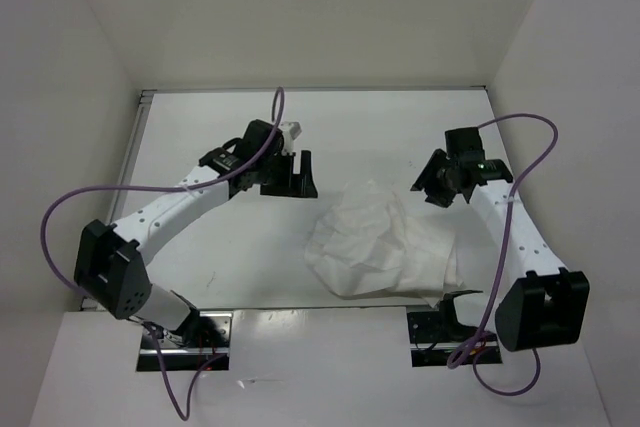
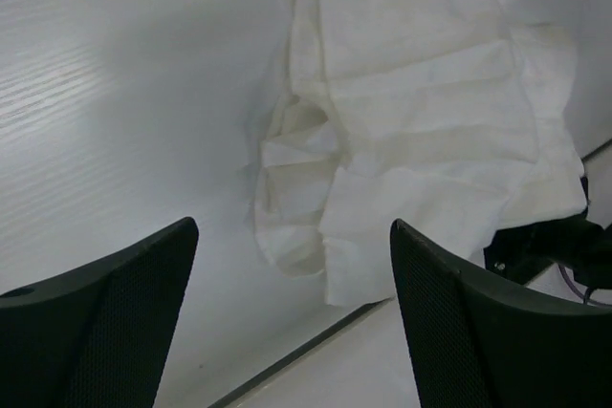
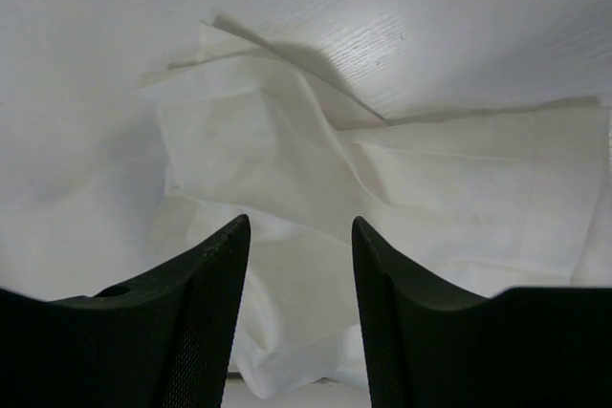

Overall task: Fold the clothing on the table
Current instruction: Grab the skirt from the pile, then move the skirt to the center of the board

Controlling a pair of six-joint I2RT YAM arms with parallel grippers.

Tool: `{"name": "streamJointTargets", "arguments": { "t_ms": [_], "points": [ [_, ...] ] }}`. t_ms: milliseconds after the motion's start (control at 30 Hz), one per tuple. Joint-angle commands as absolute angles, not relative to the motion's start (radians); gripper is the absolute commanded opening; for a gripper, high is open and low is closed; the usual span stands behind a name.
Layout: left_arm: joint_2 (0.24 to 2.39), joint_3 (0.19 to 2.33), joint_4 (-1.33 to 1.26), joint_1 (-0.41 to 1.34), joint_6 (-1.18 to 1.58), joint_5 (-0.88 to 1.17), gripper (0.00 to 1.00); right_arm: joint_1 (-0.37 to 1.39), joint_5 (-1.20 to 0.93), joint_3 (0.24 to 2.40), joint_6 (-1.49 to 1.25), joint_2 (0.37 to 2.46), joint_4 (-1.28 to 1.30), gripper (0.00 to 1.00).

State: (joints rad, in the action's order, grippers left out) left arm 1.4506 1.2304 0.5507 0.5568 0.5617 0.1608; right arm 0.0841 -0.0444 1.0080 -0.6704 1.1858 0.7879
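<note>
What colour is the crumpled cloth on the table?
Plain white, just creases. The thin wrinkled fabric garment shows best in the left wrist view.

- Clothing point(image 1: 378, 244): plain white with a faint cream cast in the pleat creases, no print; lies between the two sets of jaws.
- Surface point(image 1: 225, 247): glossy white, fine pale streaks.
- Jaws: matt black, finely dotted inner faces.
- Cables point(image 1: 90, 191): purple.
- Arm links point(image 1: 170, 205): white.

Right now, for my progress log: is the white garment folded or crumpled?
Crumpled, not folded: the white garment lies in a rumpled heap on the table, its layers overlapping unevenly with ragged edges and irregular creases.
</note>
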Motion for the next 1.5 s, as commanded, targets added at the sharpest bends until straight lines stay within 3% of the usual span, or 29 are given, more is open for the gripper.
{"name": "streamJointTargets", "arguments": {
  "t_ms": [0, 233, 367, 633, 700, 767, 800, 867, 900, 1200, 1233, 1300, 1333, 1367, 1467],
  "points": [
    [1.543, 1.242, 0.474, 0.615, 0.517, 0.366, 0.88, 0.078, -0.014, 1.097, -0.591, 1.233, 0.816, 0.53],
    [1.767, 1.438, 0.397, 0.704, 0.362, 0.607, 0.88, 0.035, 0.081, 1.141, -0.629, 1.198, 0.836, 0.53],
    [1.957, 1.687, 0.455, 0.755, 0.321, 0.632, 0.88, -0.021, 0.12, 1.141, -0.649, 1.086, 0.836, 0.55],
    [2.241, 1.879, 0.521, 0.83, 0.305, 0.658, 0.87, -0.041, 0.129, 1.121, -0.649, 1.036, 0.845, 0.55],
    [2.293, 1.931, 0.575, 0.844, 0.305, 0.573, 0.78, -0.052, 0.129, 1.121, -0.649, 1.026, 0.854, 0.55],
    [2.293, 1.931, 0.575, 0.853, 0.296, 0.501, 0.6, -0.052, 0.129, 1.121, -0.649, 1.003, 0.854, 0.55],
    [2.293, 1.916, 0.575, 0.853, 0.296, 0.479, 0.3, -0.061, 0.129, 1.121, -0.649, 1.003, 0.854, 0.55],
    [2.263, 1.907, 0.575, 0.853, 0.307, 0.433, 0.02, -0.061, 0.129, 1.121, -0.649, 0.991, 0.854, 0.55],
    [2.222, 1.907, 0.575, 0.842, 0.307, 0.379, 0.0, -0.061, 0.129, 1.121, -0.649, 0.991, 0.854, 0.55],
    [1.954, 2.209, 0.721, 0.718, 0.184, 0.169, 0.0, -0.061, 0.091, 1.091, -0.649, 0.973, 0.822, 0.55],
    [1.942, 2.209, 0.732, 0.718, 0.17, 0.169, 0.12, -0.061, 0.078, 1.082, -0.649, 0.973, 0.822, 0.55],
    [1.928, 2.14, 0.718, 0.709, 0.16, 0.143, 0.19, -0.061, 0.055, 1.071, -0.649, 0.973, 0.813, 0.55],
    [1.918, 2.065, 0.718, 0.697, 0.16, 0.131, 0.5, -0.061, 0.042, 1.071, -0.649, 0.973, 0.813, 0.55],
    [1.917, 2.028, 0.703, 0.687, 0.178, 0.118, 0.68, -0.061, 0.041, 1.071, -0.649, 0.973, 0.802, 0.55],
    [1.875, 1.891, 0.675, 0.664, 0.254, 0.104, 0.76, -0.061, 0.029, 1.071, -0.64, 0.973, 0.802, 0.55]
  ]
}}
